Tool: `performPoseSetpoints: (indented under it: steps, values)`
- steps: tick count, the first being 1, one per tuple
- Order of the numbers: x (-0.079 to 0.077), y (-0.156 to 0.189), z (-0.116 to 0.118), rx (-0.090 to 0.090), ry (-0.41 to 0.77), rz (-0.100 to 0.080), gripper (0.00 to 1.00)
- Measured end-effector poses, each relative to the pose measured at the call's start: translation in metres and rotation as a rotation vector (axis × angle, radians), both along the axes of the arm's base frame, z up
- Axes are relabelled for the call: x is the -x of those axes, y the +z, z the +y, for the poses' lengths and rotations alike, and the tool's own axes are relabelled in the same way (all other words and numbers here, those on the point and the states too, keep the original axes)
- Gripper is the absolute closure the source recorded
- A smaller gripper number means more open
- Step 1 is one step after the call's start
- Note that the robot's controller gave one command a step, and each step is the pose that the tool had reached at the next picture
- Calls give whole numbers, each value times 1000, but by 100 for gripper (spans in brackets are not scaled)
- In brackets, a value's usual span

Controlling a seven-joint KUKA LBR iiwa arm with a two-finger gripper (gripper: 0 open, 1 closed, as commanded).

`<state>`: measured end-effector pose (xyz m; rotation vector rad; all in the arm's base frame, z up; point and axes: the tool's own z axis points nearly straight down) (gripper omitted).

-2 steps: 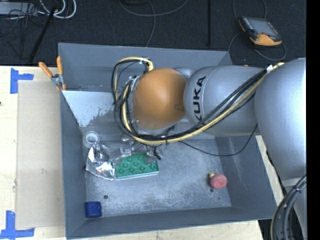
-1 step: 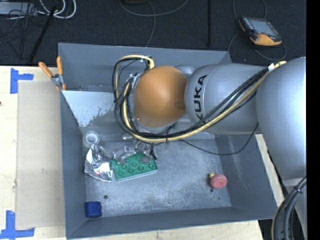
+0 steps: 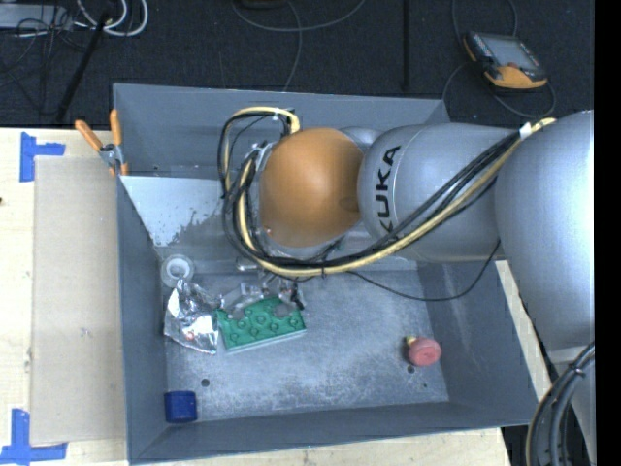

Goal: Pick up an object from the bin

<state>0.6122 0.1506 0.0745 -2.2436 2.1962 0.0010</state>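
1. The KUKA arm reaches in from the right edge of the grey metal bin [image 3: 330,382], its wrist capped by a rounded orange cover [image 3: 306,187] and looped with black and yellow cables.
2. The gripper [image 3: 267,287] hangs low below that cover, at the far edge of a green studded building plate [image 3: 260,324] – whether it is wide or closed cannot be told, and contact with the plate is unclear.
3. The green plate lies flat and slightly skewed on the bin floor, left of centre.
4. A crumpled silver foil wrapper [image 3: 194,323] touches the plate's left end; a small clear ring-shaped cap [image 3: 178,268] sits just beyond the foil, towards the far wall.
5. A blue block [image 3: 180,406] rests in the near left corner – well apart from a small red knob-like piece [image 3: 423,351] near the right wall.
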Motion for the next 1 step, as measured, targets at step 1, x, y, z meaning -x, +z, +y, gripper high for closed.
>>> performPoseSetpoints:
  steps: [1]
  values:
    - [13, 0, 12, 3, 268, -9, 100]
